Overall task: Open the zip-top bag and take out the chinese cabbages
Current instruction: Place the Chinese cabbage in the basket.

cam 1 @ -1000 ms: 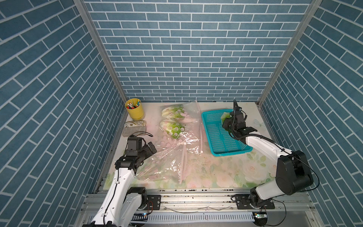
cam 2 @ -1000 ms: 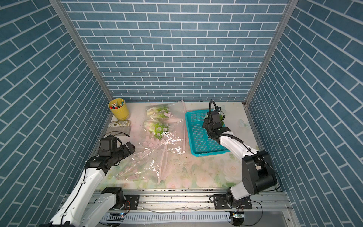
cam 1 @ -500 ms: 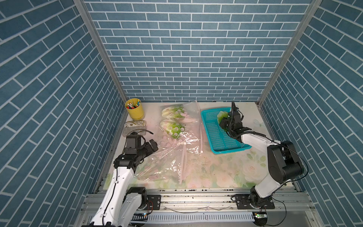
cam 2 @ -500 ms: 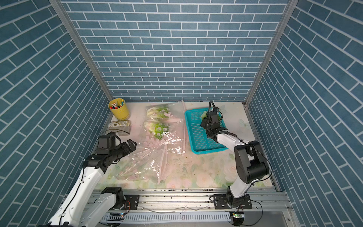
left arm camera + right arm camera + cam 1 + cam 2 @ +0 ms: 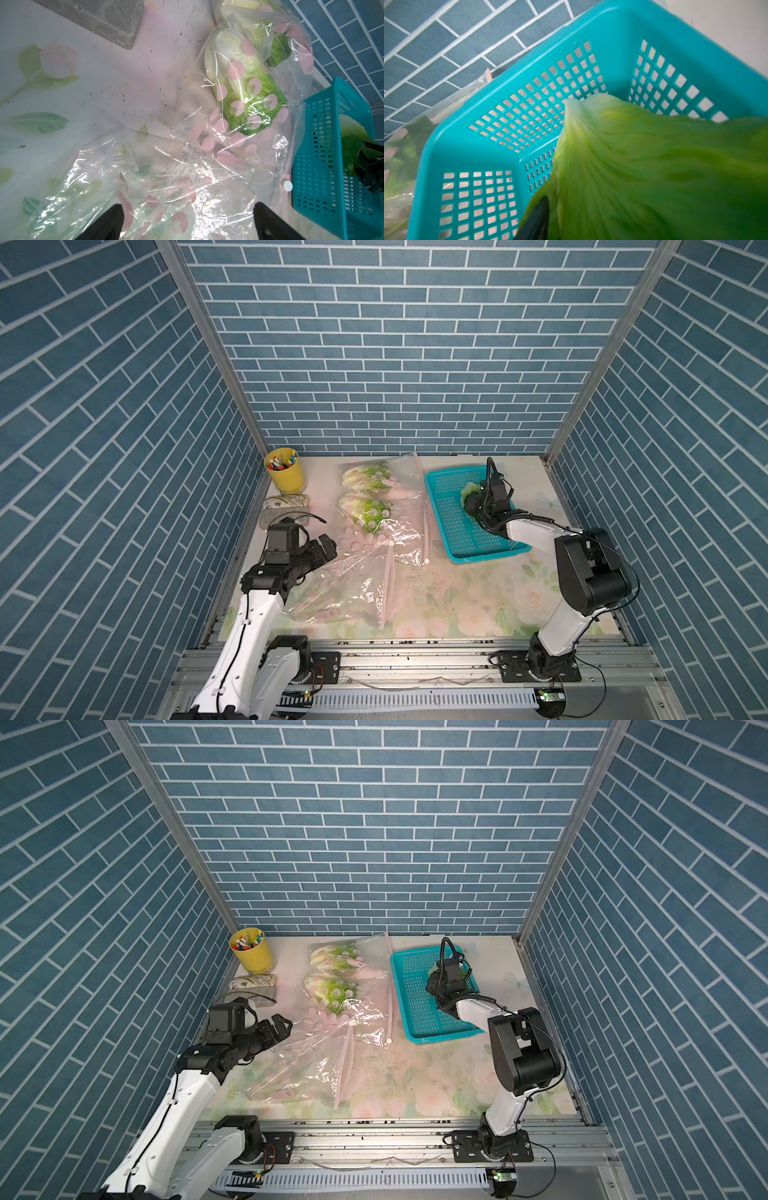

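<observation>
Right arm (image 5: 536,531) elbow up, forearm reaching into teal basket (image 5: 490,554); right gripper (image 5: 476,504) low inside, cabbage (image 5: 633,166) against its fingers (image 5: 537,218), gripped or loose: cannot tell. Left arm (image 5: 257,605) low, left gripper (image 5: 187,205) jaws wide apart over zip-top bag (image 5: 353,585), two bagged cabbages (image 5: 245,89) just ahead

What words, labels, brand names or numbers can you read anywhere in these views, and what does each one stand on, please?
No text can be read in any view.
Zip-top bag: small dark print on one pink patch near its edge, too blurred to read.
Yellow cup: no lettering visible.
Teal basket: no lettering visible.
</observation>
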Available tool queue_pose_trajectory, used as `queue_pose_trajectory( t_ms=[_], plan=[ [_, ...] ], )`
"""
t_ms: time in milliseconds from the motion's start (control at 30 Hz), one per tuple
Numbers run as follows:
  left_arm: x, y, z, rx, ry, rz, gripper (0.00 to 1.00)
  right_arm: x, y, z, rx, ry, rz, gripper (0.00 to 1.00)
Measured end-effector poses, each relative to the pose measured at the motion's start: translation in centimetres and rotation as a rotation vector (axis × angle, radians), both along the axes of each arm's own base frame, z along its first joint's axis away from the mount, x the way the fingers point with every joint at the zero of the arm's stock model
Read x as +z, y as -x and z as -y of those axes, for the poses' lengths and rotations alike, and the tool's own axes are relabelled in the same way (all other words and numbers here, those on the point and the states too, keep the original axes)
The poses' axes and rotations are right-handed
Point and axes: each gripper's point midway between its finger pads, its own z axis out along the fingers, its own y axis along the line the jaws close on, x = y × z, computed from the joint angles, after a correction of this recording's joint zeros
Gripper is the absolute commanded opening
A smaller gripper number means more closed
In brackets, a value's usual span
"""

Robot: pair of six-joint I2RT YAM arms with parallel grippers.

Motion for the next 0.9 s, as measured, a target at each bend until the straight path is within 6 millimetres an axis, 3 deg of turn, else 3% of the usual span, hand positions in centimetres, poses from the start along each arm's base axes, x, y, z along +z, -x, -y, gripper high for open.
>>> queue_pose_trajectory(
  t_ms=[267,467,500,533,733,900],
  plan=[
    [0.7,-0.2,0.4,-0.021,-0.01,0.0,1.0,1.0,0.0,-0.1,0.008,0.029,-0.094,0.75],
    [0.1,-0.2,0.9,-0.039,-0.014,-0.025,1.0,0.5,1.4,0.4,0.011,0.068,-0.195,0.81],
    [0.1,-0.2,1.0,-0.043,-0.014,-0.028,1.0,0.4,1.7,0.5,0.012,0.073,-0.213,0.95],
    [0.0,-0.2,1.1,-0.047,-0.015,-0.031,1.0,0.1,2.0,0.6,0.012,0.076,-0.232,0.99],
    [0.0,-0.2,1.4,-0.061,-0.027,-0.033,1.0,-0.4,3.9,1.0,0.023,0.1,-0.32,0.99],
    [-0.3,-0.2,1.7,-0.077,-0.043,-0.046,1.0,1.3,5.2,1.6,0.021,0.112,-0.345,0.99]
  ],
)
